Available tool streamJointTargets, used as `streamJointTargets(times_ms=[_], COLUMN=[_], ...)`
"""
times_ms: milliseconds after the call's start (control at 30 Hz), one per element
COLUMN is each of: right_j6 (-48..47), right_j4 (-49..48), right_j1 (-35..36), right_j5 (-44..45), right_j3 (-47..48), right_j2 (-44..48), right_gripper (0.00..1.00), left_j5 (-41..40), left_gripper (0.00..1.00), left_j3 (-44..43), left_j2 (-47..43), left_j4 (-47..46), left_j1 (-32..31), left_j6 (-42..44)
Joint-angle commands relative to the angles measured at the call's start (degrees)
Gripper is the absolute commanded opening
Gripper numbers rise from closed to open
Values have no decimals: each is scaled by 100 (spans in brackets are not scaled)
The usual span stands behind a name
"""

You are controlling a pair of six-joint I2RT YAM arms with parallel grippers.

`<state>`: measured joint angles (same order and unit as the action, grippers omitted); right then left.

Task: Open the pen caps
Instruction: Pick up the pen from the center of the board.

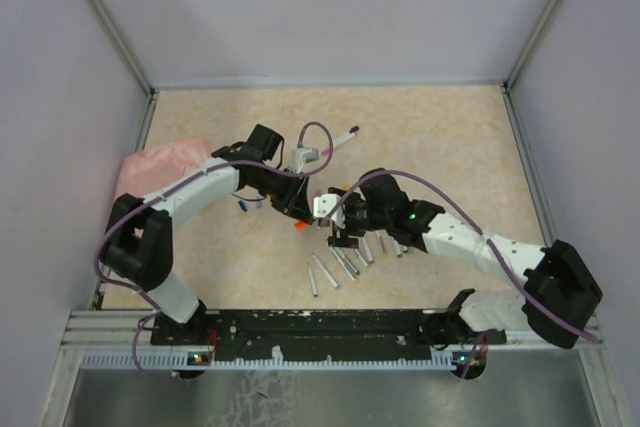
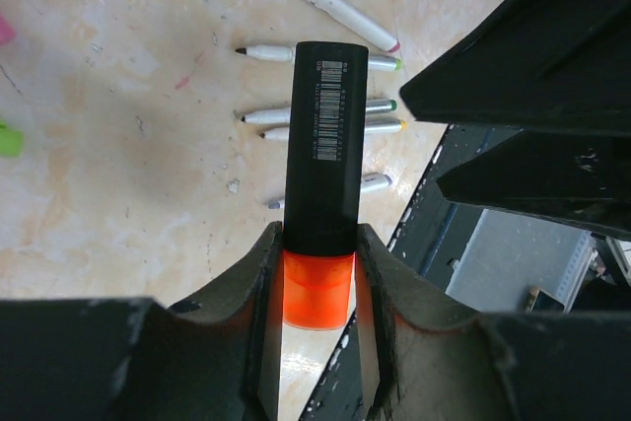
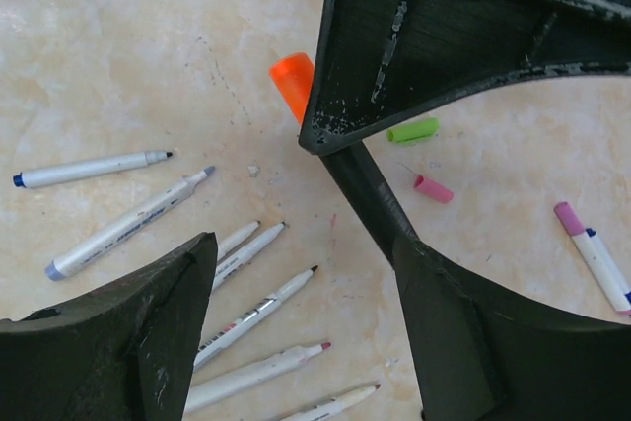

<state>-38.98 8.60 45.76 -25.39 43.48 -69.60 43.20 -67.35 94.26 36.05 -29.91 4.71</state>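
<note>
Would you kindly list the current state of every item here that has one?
highlighter: clamped at its orange end, held above the table.
left gripper: shut on the highlighter.
right gripper: open, nothing gripped.
white pens: lying on the table, most tips bare.
green cap: off, loose on the table.
pink cap: off, loose on the table.
</note>
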Motion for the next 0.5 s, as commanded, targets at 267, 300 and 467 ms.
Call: streamJointTargets(times_ms=[267,300,467], right_j6=[-930,-949,-1180], right_j4=[-95,-90,51], right_j1=[594,633,811], right_j5=[650,679,883], right_j3=[529,536,604], right_j2=[-525,-566,-745], right_gripper=[64,62,51], left_j5=[425,440,520], left_gripper=[0,0,0], left_j3=[235,244,296], left_j2=[-419,-429,-482], left_j4=[273,281,352], left_j1=[-246,-270,-364], left_j6=[-143,-160,-166])
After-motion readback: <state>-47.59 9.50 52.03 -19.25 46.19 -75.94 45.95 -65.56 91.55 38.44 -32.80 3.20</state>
